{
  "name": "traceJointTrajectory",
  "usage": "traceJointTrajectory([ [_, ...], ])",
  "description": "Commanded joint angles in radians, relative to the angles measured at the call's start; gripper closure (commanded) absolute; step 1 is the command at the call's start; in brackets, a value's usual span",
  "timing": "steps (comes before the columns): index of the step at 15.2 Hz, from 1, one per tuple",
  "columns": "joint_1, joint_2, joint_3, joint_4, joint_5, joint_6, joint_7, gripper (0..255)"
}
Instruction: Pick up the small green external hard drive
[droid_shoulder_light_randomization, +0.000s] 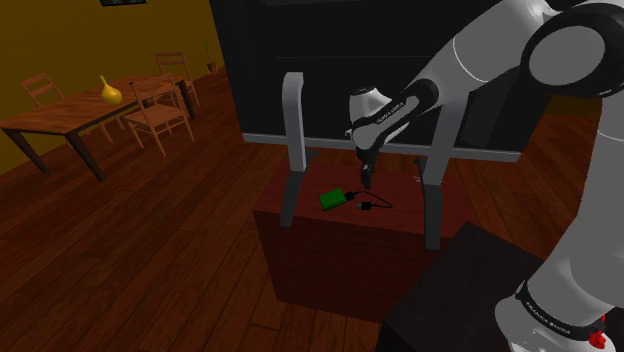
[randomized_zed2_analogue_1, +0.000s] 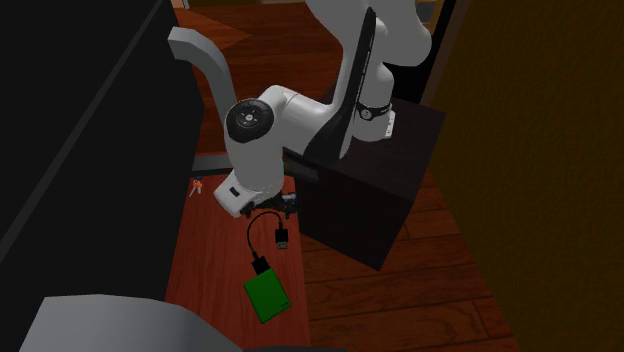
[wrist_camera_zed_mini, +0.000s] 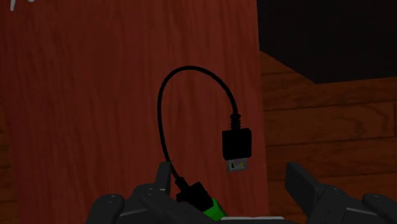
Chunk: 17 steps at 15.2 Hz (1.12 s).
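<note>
My gripper (wrist_camera_zed_mini: 232, 180): fingers wide apart.
Green hard drive (wrist_camera_zed_mini: 215, 207): low between them, on the red-brown wooden top (droid_shoulder_light_randomization: 330, 245).
In my way: its black cable (wrist_camera_zed_mini: 162, 108), looping ahead.
Beside: grey post (droid_shoulder_light_randomization: 293, 140).

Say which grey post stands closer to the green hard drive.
The shoulder view's left post; the green hard drive lies by its foot, the other post farther off.

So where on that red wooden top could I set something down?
The bare wood between the cable and the black panel is free. It's crowded along the floor-side edge, where the green drive, its cable and the open pincer cluster.
</note>
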<state>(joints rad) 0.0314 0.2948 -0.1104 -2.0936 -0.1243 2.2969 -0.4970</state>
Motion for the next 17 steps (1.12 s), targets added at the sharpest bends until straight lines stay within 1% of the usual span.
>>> traceJointTrajectory([
  [1, -0.005, 0.087, 0.003, 0.064, -0.005, 0.023, -0.026, 0],
  [7, -0.012, 0.314, 0.014, 0.264, -0.027, 0.052, -0.084, 0],
  [14, -0.014, 0.387, 0.014, 0.278, -0.029, 0.111, -0.074, 0],
  [16, -0.014, 0.394, 0.014, 0.280, -0.029, 0.115, -0.074, 0],
  [17, -0.015, 0.393, 0.014, 0.279, -0.029, 0.116, -0.075, 255],
])
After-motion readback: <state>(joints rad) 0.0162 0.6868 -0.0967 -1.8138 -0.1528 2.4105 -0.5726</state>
